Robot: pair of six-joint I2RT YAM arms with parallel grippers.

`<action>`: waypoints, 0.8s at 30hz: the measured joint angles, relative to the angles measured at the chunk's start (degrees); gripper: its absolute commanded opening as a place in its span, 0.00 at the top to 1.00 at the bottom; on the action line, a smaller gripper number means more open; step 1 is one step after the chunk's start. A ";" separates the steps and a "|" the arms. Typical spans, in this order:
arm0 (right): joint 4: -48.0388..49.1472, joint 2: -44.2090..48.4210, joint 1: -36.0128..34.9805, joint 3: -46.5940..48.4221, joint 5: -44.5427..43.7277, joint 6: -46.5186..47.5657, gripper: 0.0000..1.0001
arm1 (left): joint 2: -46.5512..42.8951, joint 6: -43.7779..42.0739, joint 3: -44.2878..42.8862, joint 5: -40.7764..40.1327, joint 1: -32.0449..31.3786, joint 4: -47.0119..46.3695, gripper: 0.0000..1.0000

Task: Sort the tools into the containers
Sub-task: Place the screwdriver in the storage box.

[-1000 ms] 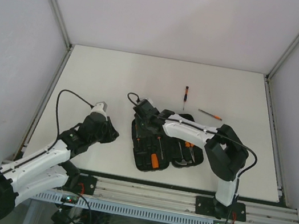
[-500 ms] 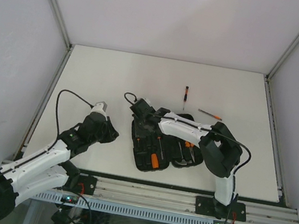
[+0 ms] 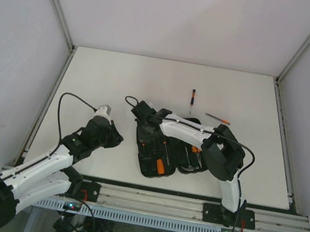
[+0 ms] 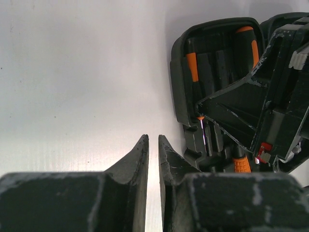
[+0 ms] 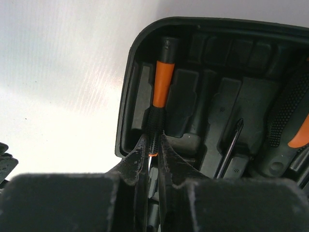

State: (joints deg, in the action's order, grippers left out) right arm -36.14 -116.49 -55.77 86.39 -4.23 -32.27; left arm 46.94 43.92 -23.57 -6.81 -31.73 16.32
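White tabletop (image 5: 58, 72) is seen beneath the case (image 5: 125, 101); its end-slot screwdriver (image 5: 162, 82) is pinched by the right gripper (image 5: 153, 145), handle laid straight ahead

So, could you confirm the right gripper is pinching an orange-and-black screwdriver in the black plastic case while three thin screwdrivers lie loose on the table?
Not three: the top view shows two thin loose screwdrivers on the white table. The rest is right.

Left arm bent low, left gripper (image 4: 153, 141) seemingly all but closed, right gripper (image 5: 153, 141) pinching a screwdriver (image 5: 162, 82)
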 measured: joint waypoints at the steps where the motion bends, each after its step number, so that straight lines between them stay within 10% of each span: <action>1: -0.37 -0.26 0.00 0.37 0.11 0.11 1.00 | 0.00 0.00 0.00 0.00 0.00 -0.02 0.83; 17: 3.96 0.17 -0.39 -3.58 1.73 -0.52 1.00 | -0.02 0.00 0.00 0.63 0.04 -0.76 0.84; 24: 7.82 2.60 -0.33 -5.97 2.47 -0.92 0.84 | -0.68 -0.04 0.00 0.57 0.17 -0.07 0.75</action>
State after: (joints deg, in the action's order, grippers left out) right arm -28.32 -113.89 -56.10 80.42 -1.76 -33.19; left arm 46.26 43.88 -23.57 -6.24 -31.55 16.25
